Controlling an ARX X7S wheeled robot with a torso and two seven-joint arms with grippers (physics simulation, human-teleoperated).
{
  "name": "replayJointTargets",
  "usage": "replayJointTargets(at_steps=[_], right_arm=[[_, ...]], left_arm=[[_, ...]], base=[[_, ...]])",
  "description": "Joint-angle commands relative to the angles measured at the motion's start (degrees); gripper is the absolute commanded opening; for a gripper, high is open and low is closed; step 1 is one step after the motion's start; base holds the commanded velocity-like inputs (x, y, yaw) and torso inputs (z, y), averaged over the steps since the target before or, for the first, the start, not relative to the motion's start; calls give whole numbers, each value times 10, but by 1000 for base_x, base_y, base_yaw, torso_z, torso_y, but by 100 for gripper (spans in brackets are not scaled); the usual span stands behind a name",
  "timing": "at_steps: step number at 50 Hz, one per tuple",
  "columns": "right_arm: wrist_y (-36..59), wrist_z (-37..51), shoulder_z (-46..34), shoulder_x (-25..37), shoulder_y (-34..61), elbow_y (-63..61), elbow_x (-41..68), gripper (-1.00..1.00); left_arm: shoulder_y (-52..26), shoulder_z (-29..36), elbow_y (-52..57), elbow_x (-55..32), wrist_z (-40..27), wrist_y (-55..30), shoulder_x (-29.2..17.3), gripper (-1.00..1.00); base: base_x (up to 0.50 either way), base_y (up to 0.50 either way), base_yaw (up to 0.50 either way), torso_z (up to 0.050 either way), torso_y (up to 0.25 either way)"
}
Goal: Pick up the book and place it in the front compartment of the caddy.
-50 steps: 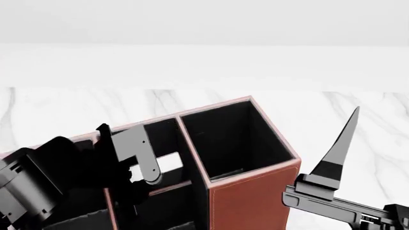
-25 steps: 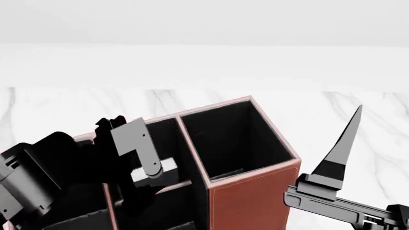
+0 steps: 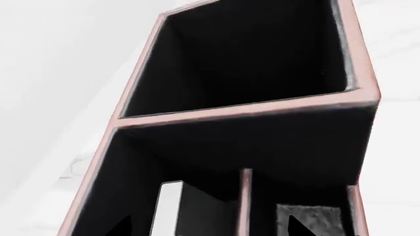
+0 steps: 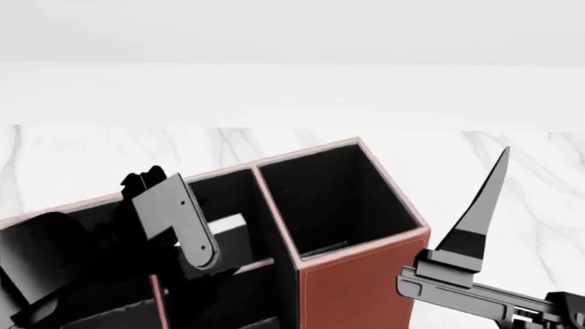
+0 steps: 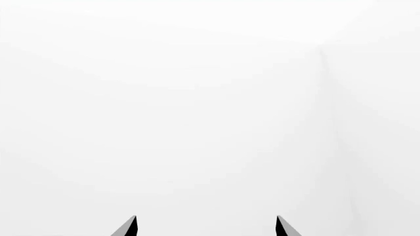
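**Book down in the caddy, both end effectors empty**

Head view shows my left end effector (image 4: pixel 174 219) above the caddy (image 4: pixel 366 281), over its left compartments, with a white strip of the book (image 4: pixel 229 223) just beside the finger. My left wrist view looks straight down into the caddy (image 3: pixel 249 110); the book (image 3: pixel 172 209) stands inside a compartment next to a divider, its white edge showing. Whether the left jaws are apart I cannot tell. My right end effector (image 5: pixel 204 227) is spread wide, holding nothing, beside the caddy over the tabletop (image 4: pixel 73 157).
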Motion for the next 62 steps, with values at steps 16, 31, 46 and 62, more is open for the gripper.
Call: replayJointTargets(at_steps=[16, 31, 46, 62], right_arm=[[5, 4, -12, 3, 2, -9, -4, 100], [12, 8, -9, 8, 4, -22, 0, 100], [19, 10, -17, 9, 10, -26, 0, 100], [21, 13, -23, 10, 13, -30, 0, 100]], left_arm=[[127, -88, 303, -53, -228, 38, -133, 100], [243, -165, 386, -51, -341, 215, -147, 100], [320, -196, 445, 24, -467, 281, -160, 100], [419, -224, 478, 89, -563, 363, -193, 100]], base=[[0, 0, 0, 0, 0], [0, 0, 0, 0, 0], [0, 0, 0, 0, 0], [0, 0, 0, 0, 0]])
